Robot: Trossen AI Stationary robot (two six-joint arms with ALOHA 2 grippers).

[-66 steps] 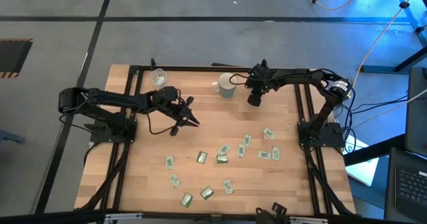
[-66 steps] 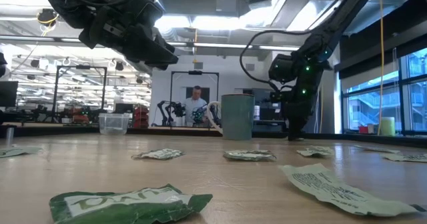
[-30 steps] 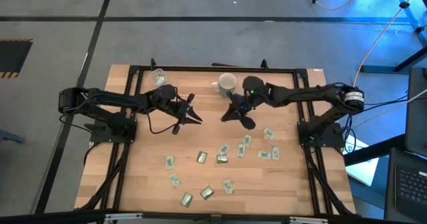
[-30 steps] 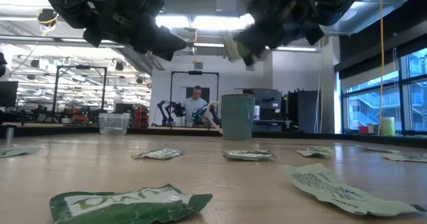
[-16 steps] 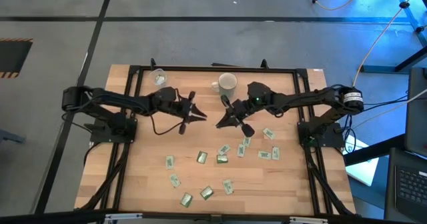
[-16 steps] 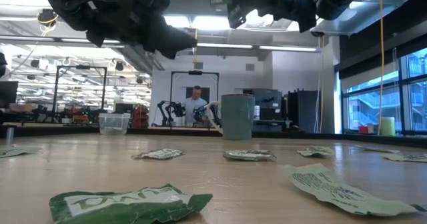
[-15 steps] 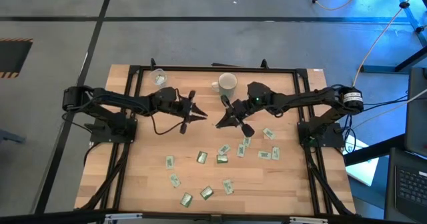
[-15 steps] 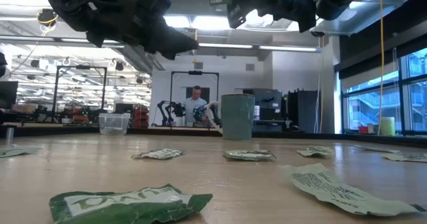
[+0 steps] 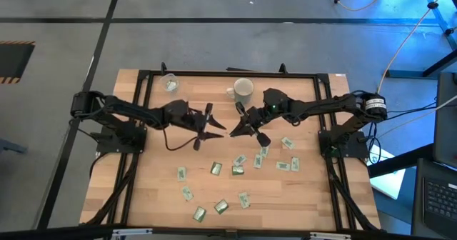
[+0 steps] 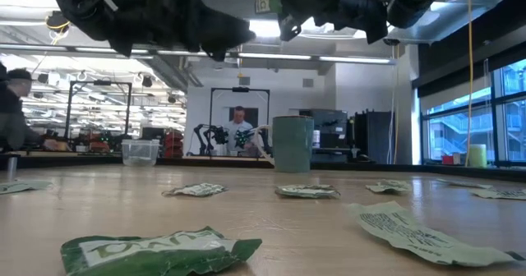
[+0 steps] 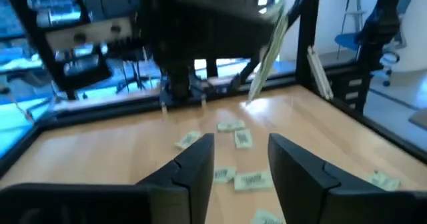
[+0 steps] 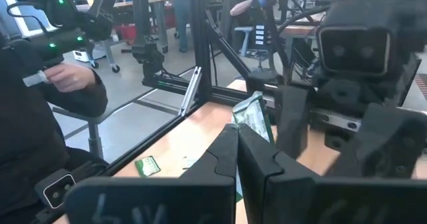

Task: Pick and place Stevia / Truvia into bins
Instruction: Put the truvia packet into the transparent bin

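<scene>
High view: right gripper [image 9: 239, 128] and left gripper [image 9: 214, 126] face tip to tip above mid-bench [image 9: 143, 183]. Right fingers clenched on sachet [image 12: 252, 119], long axis upright. Left fingers spread, empty, just beside sachet. Mug [image 9: 243, 90] near.

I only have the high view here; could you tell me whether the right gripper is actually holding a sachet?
Observer: Yes. The right wrist view shows the right gripper shut on a green sachet, which sticks out past its fingertips.
Operator: Thank you. Is the left gripper open?
Observer: It is. In the left wrist view the left gripper is open, and the green sachet hangs ahead of it, not between its fingers.
Operator: Are the arms clear of the table?
Observer: In the low view both hang well above the table, touching none of the loose sachets.
</scene>
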